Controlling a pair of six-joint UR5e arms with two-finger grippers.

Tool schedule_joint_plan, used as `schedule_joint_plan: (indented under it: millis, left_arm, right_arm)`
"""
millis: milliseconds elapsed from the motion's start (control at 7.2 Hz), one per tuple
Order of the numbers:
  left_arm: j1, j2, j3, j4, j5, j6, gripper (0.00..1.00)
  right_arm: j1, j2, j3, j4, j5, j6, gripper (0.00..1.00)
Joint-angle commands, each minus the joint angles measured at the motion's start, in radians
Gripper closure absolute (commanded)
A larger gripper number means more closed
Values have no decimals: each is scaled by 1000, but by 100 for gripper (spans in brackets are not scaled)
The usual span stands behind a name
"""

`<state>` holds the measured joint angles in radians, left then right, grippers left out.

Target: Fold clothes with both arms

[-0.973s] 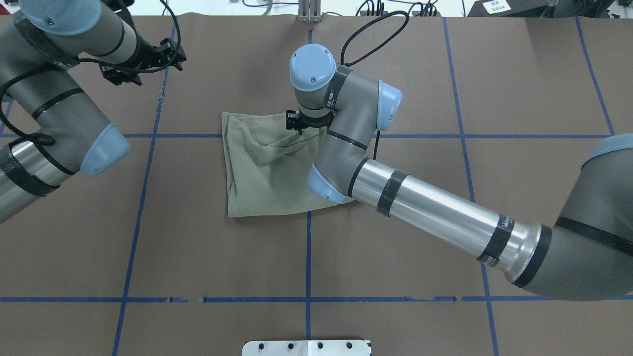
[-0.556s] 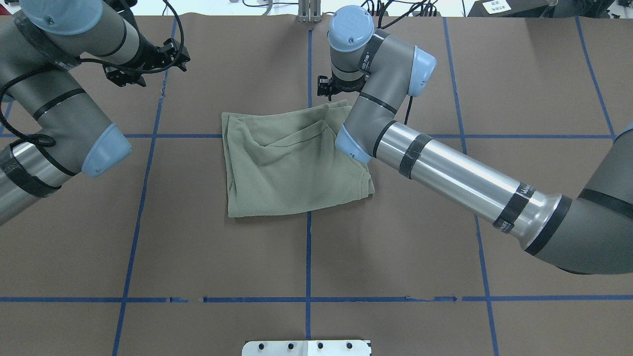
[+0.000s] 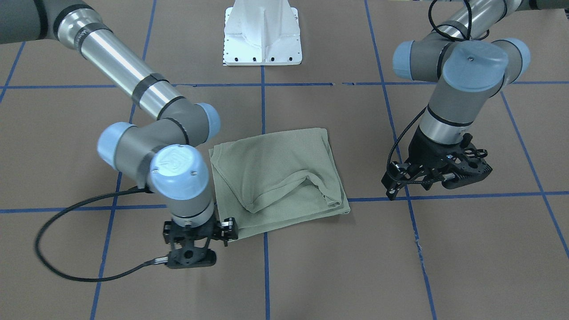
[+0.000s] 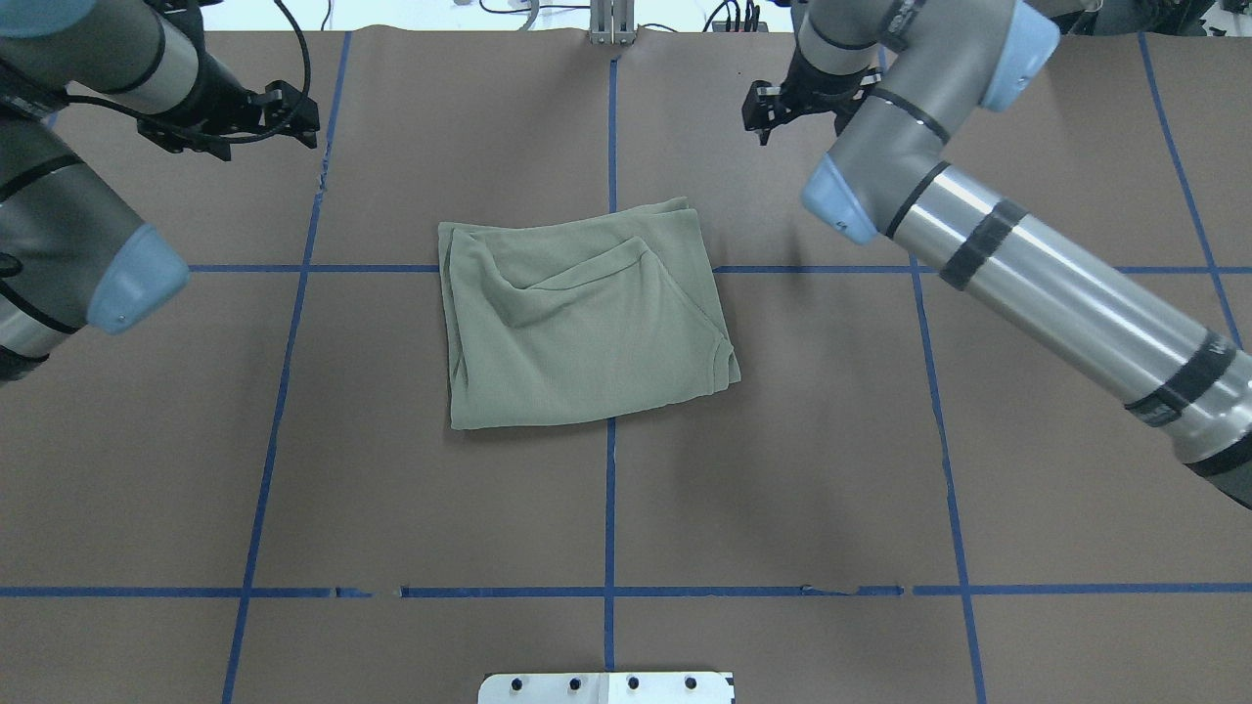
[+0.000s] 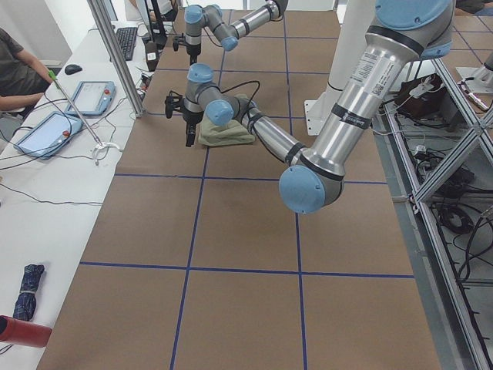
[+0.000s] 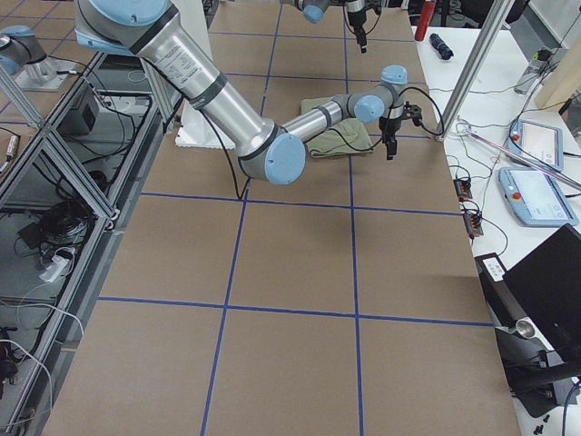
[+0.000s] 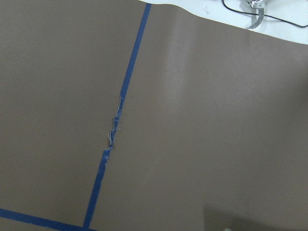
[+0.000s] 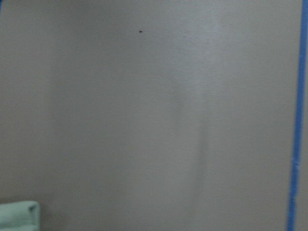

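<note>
We judge the folding nearly done: the shirt [image 4: 579, 323] lies in a compact rectangle mid-surface [image 4: 782, 440]. The left end effector [image 4: 245, 117] and right end effector [image 4: 773, 106] hang apart, holding nothing; both are spread.

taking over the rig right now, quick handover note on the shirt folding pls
shirt: at the centre of the table, folded to a compact rectangle, lying flat, held by nothing.
left gripper: empty, over bare table at the far left, well apart from the shirt; open.
right gripper: empty, beyond the shirt's far right corner, not touching it; open.
Done: the main folds look finished.
Left: a slack ridge crosses the top layer and the layers fan out at the near right corner; probably smooth these, otherwise finish.
</note>
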<state>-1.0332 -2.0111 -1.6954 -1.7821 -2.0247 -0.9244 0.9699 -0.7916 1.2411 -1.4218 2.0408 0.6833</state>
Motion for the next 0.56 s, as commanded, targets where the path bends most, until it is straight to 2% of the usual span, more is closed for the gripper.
schedule_joint_plan:
  millis: [0,278,417]
  left_arm:
    - [-162,112,-24,3,-69,384,0]
    - [-353,201,-10,9,-151,795,0]
    - [-426,259,-10,6,-237,881,0]
  right_arm:
    - [196,-250,174,-43,125,-295,0]
    - [359,-421,173,-46,173,-646,0]
    - [442,-493,169,-49,230,-718,0]
